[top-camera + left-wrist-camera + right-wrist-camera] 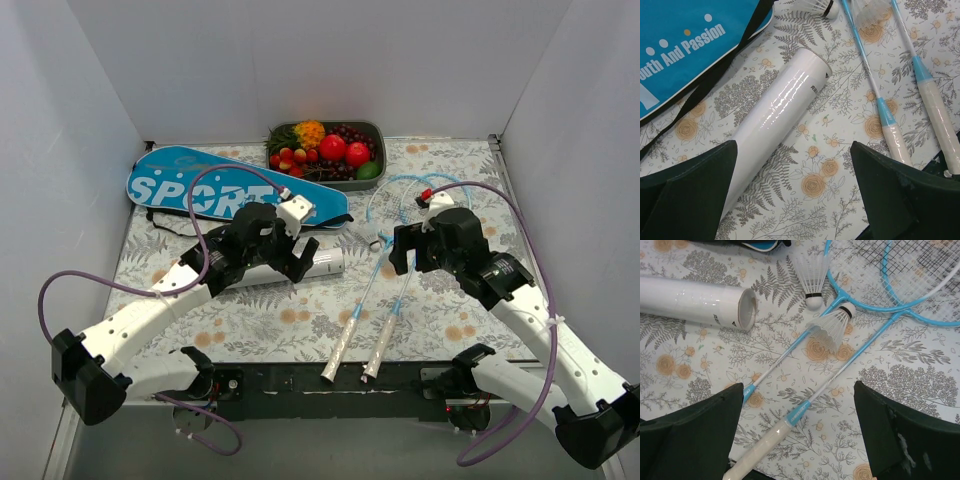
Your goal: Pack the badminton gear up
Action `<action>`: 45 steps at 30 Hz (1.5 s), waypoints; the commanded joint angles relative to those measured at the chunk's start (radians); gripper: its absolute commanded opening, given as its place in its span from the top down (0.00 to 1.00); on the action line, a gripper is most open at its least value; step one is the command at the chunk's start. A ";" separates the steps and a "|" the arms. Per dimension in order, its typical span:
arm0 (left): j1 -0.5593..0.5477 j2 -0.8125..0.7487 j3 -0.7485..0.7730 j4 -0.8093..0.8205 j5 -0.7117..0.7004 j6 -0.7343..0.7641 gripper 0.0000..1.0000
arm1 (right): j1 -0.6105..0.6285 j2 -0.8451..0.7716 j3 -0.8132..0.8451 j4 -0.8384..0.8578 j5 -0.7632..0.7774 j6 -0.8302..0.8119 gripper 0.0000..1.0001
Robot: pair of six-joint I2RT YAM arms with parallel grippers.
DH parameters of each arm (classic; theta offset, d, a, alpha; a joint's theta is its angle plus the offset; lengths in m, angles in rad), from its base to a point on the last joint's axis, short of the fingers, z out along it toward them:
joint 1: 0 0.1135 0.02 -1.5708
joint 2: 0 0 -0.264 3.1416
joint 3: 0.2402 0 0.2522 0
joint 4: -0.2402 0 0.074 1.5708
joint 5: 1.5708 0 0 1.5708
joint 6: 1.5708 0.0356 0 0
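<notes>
Gear lies wholly unpacked: long blue racket-shaped "SPORT" bag (210, 190) at far left, white cylindrical shuttlecock tube (775, 110) near centre below the left gripper (792, 145), two white feather shuttlecocks (832, 325) and two thin light-blue white-handled rackets (895, 142) rightward below the right gripper (799, 385), both grippers spread and empty.

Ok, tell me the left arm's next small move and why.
Probably lower the left tool onto the white tube and close on it: the jaws stand open, and the tube lies loose on the table below, between them.

Left fingers (686, 196), right fingers (690, 436) wide apart
</notes>
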 commanded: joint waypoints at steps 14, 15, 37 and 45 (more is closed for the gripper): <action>-0.002 0.135 0.011 0.046 -0.078 0.261 0.02 | 0.002 -0.114 -0.041 -0.060 -0.123 -0.091 0.02; 0.000 0.153 0.005 0.045 -0.052 0.277 0.02 | 0.002 -0.119 -0.041 -0.065 -0.132 -0.090 0.02; 0.173 0.359 -0.084 0.131 0.261 0.395 0.02 | 0.002 -0.193 -0.095 -0.088 -0.263 -0.034 0.02; 0.176 0.420 -0.119 0.198 0.291 0.412 0.02 | 0.002 -0.193 -0.115 -0.079 -0.293 -0.024 0.02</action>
